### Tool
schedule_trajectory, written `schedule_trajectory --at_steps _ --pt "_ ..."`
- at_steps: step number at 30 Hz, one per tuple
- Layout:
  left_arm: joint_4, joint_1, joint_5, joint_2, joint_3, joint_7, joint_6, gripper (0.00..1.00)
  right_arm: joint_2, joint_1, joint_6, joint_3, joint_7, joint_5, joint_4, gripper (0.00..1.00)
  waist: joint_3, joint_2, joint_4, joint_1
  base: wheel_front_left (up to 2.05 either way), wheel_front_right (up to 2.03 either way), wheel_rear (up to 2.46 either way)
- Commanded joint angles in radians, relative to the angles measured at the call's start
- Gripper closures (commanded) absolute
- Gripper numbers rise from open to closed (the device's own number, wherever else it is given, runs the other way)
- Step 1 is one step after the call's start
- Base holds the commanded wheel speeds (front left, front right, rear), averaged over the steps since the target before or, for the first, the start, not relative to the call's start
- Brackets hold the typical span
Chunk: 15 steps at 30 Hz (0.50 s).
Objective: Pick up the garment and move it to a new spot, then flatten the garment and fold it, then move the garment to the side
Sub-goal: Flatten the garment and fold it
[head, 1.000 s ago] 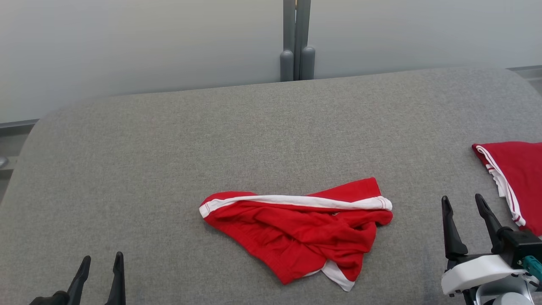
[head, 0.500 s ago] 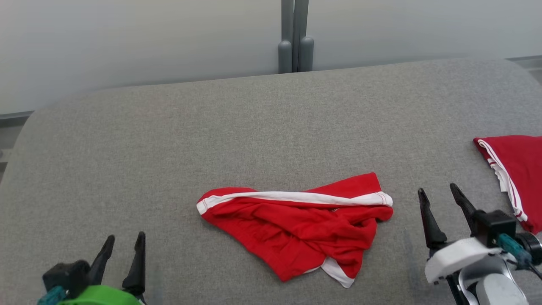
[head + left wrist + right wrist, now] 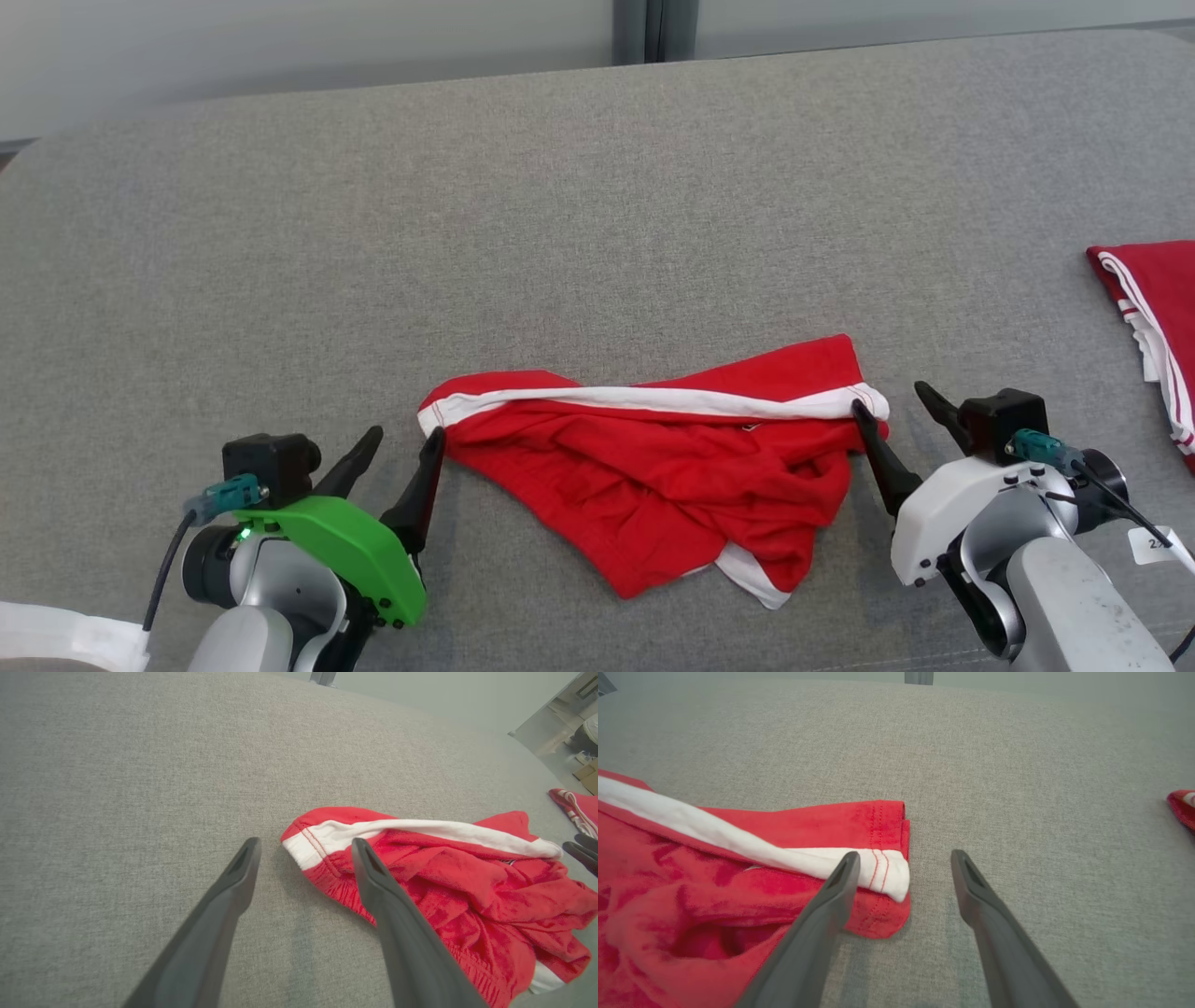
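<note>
Crumpled red garment (image 3: 653, 476) at mid-table (image 3: 597, 233), each end of its white side stripe between the wide-spread fingers of the left gripper (image 3: 406, 433) and right gripper (image 3: 888, 397); a shallow closure risks pinching one layer, so the bundle sags or twists.

Dark fingers (image 3: 420, 485) (green shell (image 3: 345, 551), white shell (image 3: 943, 509))

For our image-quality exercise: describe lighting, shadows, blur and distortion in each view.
Head view: soft even light, no glare, faint shadow under the garment. Left wrist view: wide-angle stretch makes the left gripper loom large. Right wrist view: stitching sharp, right gripper casts a pale shadow.
</note>
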State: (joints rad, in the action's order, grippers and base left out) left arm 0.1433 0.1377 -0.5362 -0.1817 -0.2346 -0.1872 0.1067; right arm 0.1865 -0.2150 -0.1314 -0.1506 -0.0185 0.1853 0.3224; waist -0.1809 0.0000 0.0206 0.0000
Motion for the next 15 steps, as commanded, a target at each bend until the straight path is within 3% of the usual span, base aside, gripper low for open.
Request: schedule_trajectory --at_steps 1,15 --pt "0.005 0.013 -0.008 -0.009 -0.005 -0.013 0.005 0.0 0.005 -0.013 0.001 -0.007 -0.006 0.008 0.002 0.0 -0.022 0.0 0.003 0.0 0.0 0.0 0.0" --pt "0.046 0.054 -0.019 -0.013 -0.037 -0.071 0.006 0.0 0.011 -0.036 0.001 -0.074 -0.009 0.047 0.021 0.0 -0.031 0.0 0.009 0.0 0.0 0.0 0.0"
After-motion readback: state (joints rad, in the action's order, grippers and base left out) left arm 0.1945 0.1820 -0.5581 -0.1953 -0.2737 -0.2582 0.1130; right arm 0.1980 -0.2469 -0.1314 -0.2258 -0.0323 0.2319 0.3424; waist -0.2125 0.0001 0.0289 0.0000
